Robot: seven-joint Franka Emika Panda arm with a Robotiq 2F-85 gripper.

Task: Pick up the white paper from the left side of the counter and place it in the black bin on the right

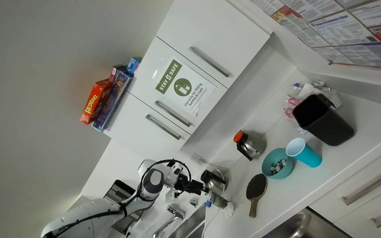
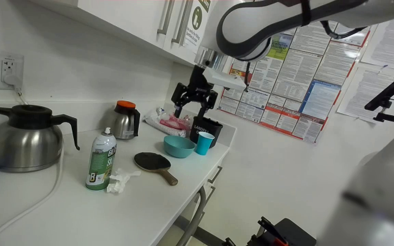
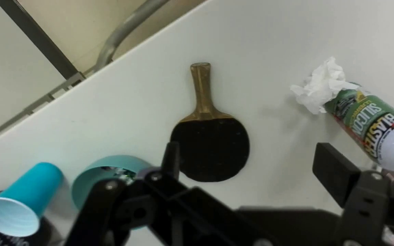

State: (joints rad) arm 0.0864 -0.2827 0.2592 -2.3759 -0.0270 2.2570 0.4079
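The white paper is a crumpled scrap on the white counter, at the foot of the spray can. It also shows in the wrist view at the upper right and in an exterior view. The black bin stands at the far end of the counter; the cup and bowl partly hide it in an exterior view. My gripper is in the air above the counter, apart from the paper. In the wrist view the gripper has its fingers wide apart with nothing between them.
A green and white spray can stands against the paper. A black paddle, a teal bowl with small items and a blue cup lie between paper and bin. Two steel pots and a plastic bag stand along the wall.
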